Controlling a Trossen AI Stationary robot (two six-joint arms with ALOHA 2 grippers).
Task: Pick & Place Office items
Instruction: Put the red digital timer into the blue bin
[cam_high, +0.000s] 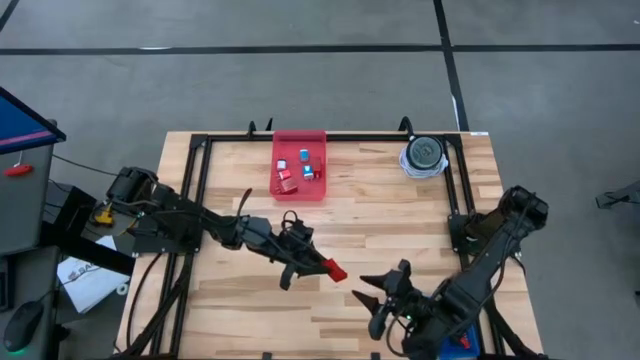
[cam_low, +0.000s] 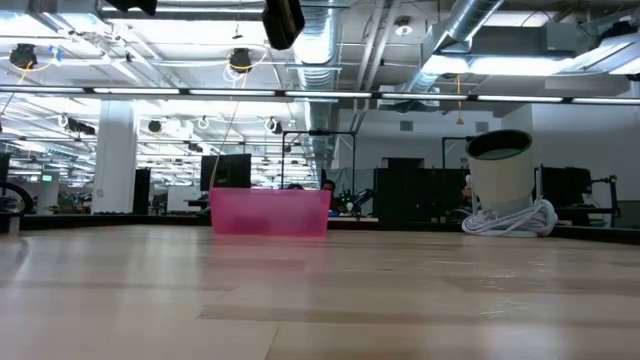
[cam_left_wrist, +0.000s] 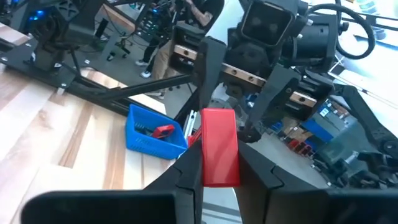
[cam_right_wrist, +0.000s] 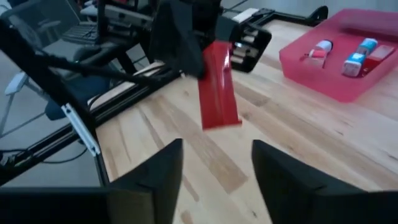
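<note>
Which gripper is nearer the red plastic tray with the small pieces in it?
Left. The left gripper, shut on a flat red block, sits just below the red plastic tray in the high view. The right gripper is open, farther toward the table's near edge.

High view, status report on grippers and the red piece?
Left gripper shut on flat red rectangular piece, mid-table. Right gripper open, facing it, empty. Red tray far side; nothing between.

An open-plan robotics lab: exposed ceiling ducts (cam_low: 340, 40), strip lights, rows of monitors (cam_low: 232, 170) behind the wooden counter (cam_low: 300, 300).
</note>
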